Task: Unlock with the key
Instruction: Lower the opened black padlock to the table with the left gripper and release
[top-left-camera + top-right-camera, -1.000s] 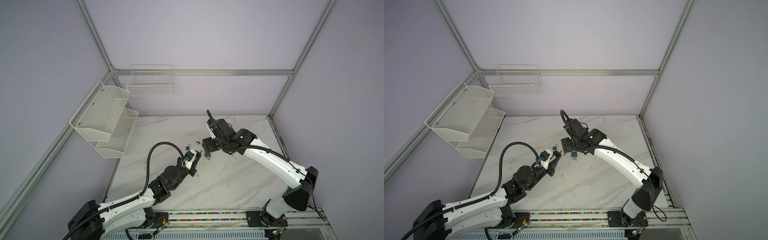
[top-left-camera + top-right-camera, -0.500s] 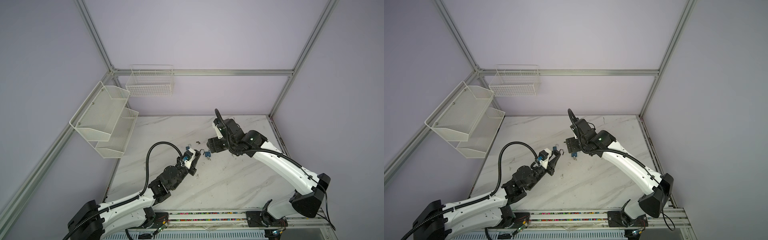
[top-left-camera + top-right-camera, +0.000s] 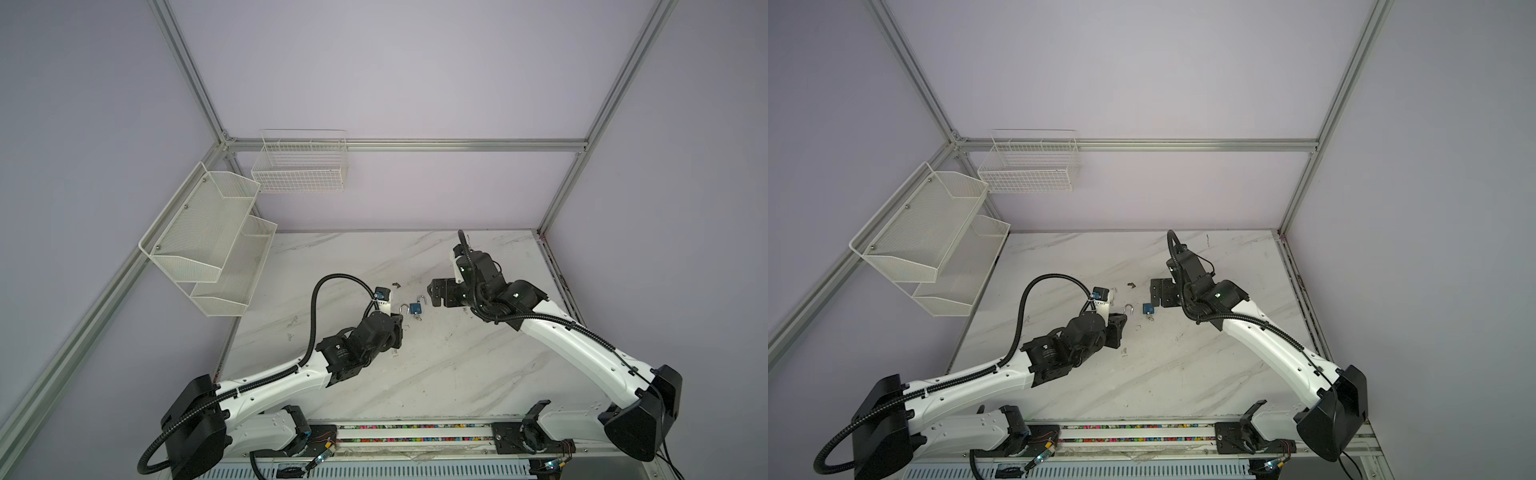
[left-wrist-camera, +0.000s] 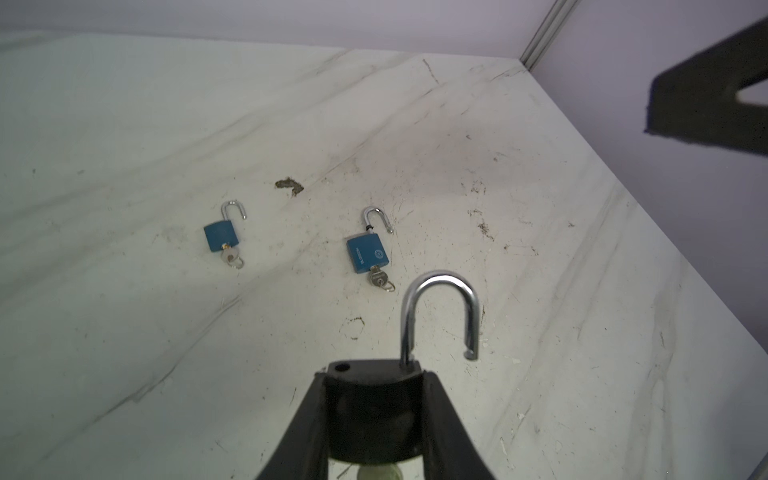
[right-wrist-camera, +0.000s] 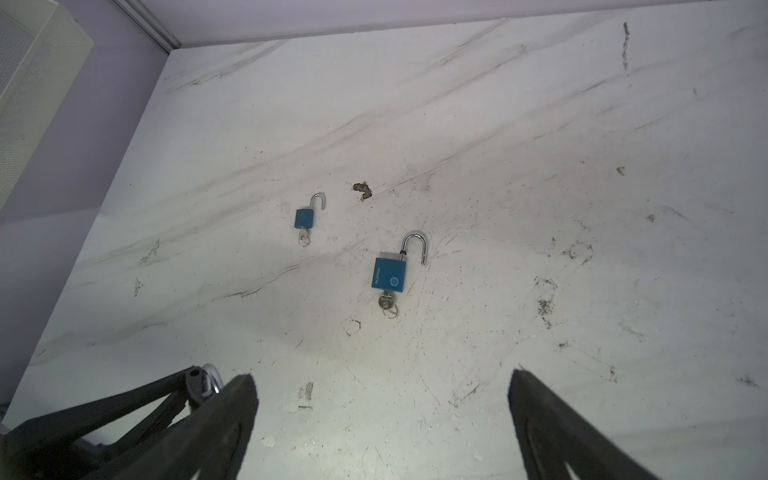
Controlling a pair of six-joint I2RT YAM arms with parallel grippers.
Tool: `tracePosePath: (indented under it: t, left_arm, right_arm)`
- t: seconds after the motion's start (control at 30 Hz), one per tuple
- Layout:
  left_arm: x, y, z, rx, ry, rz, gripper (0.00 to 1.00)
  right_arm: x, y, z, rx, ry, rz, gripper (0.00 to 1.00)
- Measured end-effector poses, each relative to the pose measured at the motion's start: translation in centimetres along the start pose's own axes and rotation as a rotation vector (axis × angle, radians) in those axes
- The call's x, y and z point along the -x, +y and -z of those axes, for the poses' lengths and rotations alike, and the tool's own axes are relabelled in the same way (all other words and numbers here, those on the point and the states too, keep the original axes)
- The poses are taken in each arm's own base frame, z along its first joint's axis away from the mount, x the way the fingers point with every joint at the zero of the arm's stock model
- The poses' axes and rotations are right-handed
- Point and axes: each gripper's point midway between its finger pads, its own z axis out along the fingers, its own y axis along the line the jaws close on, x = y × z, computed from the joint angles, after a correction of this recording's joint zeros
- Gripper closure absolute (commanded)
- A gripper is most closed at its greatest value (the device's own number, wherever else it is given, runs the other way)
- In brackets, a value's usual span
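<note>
above the table [image 3: 457, 374] the right gripper [image 5: 381, 376] has backed away from the left one over the last second. its jaws have spread wide, with nothing between them. the left gripper [image 4: 374, 374] stays clamped on the dark lock [image 4: 374, 411] near the table's middle. the shackle [image 4: 440, 278] is sprung, its free end out of its hole, so the unlocking looks done. the lock's long axis runs along the fingers, shackle leading, toward the back wall. beyond lie a nearer blue lock [image 4: 368, 257] and a farther blue lock [image 4: 221, 237], both open. the held lock's own key i cannot see.
</note>
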Motion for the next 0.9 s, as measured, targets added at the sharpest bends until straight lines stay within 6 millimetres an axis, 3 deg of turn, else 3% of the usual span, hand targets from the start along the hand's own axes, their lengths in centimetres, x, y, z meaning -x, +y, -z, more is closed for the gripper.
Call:
tracePosePath:
  t: [0.23,0.43,0.9]
  left_arm:
    - [-4.6,1.3,-3.3,0.173,0.219,0.071,1.00]
    - [-7.7,2.0,-5.2,0.266,0.345,0.080,1.00]
    - [-9.3,2.4,-6.9,0.381,0.435,0.068,1.00]
  right_arm:
    - [-2.8,-2.8,-3.0,0.008,0.035,-0.101,0.03]
    - [-2.7,-4.1,-3.3,0.040,0.002,-0.168,0.03]
    - [-1.9,-4.7,-3.7,0.100,-0.024,-0.222,0.03]
